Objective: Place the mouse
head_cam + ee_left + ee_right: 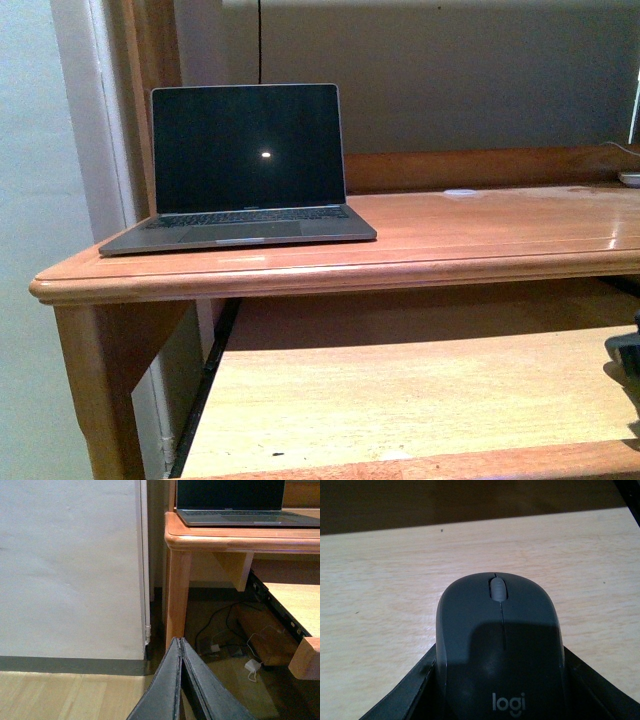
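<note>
Item: mouse. Held in my right gripper, jaws clamped on its flanks, over the shelf. Judged light, rigid, slick-domed; sides are the best hold, not the top. Left gripper: pinched together, empty.

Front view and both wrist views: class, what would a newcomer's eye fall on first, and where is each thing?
The open laptop, screen dark but for one bright spot, stands at the left end of the desk. In the right wrist view a dark grey mouse marked logi fills the frame, held in the right gripper over the pale lower shelf. The left gripper hangs shut near the desk leg.
</note>
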Robot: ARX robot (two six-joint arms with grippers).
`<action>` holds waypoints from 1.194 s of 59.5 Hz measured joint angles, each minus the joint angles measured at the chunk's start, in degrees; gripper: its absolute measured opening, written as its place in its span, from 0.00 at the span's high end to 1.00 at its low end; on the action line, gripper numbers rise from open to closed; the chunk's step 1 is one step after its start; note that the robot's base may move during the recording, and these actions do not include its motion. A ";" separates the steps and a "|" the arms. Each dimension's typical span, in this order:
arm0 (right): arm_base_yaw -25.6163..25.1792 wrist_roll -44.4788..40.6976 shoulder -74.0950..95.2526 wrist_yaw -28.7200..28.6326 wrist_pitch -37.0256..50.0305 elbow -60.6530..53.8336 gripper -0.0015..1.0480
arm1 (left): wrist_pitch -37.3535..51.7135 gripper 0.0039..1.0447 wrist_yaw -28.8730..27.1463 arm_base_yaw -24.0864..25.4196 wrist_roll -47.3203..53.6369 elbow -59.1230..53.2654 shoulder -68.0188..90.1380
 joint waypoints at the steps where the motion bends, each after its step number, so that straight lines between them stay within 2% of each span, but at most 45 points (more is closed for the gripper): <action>1: 0.00 0.20 -0.57 -0.26 -0.42 0.02 0.47 | -0.02 0.98 -0.02 0.00 0.00 0.00 -0.04; 8: 2.51 3.67 -5.99 -0.33 -5.77 4.98 0.47 | -0.11 0.98 -0.02 0.00 0.00 0.00 -0.09; 20: 10.40 5.46 3.19 8.09 -8.57 22.71 0.47 | -0.11 0.98 -0.02 0.00 0.00 0.00 -0.09; 22: 11.50 5.97 5.86 9.64 -9.42 26.03 0.47 | -0.11 0.95 -0.04 0.00 -0.09 0.00 -0.09; 33: 15.61 6.78 22.10 18.29 -15.19 44.96 0.47 | -0.11 0.66 -0.02 0.00 -0.11 0.00 -0.09; 48: 16.96 6.51 38.05 28.50 -20.11 63.49 0.47 | -0.11 0.27 -0.02 0.00 -0.09 0.00 -0.09; 57: 17.00 5.42 42.60 29.05 -20.09 67.60 0.47 | -0.11 0.06 -0.02 0.00 -0.09 0.00 -0.09; 71: 17.25 5.75 42.64 26.91 -14.21 65.00 0.15 | -0.11 0.07 -0.02 0.00 -0.11 0.00 -0.09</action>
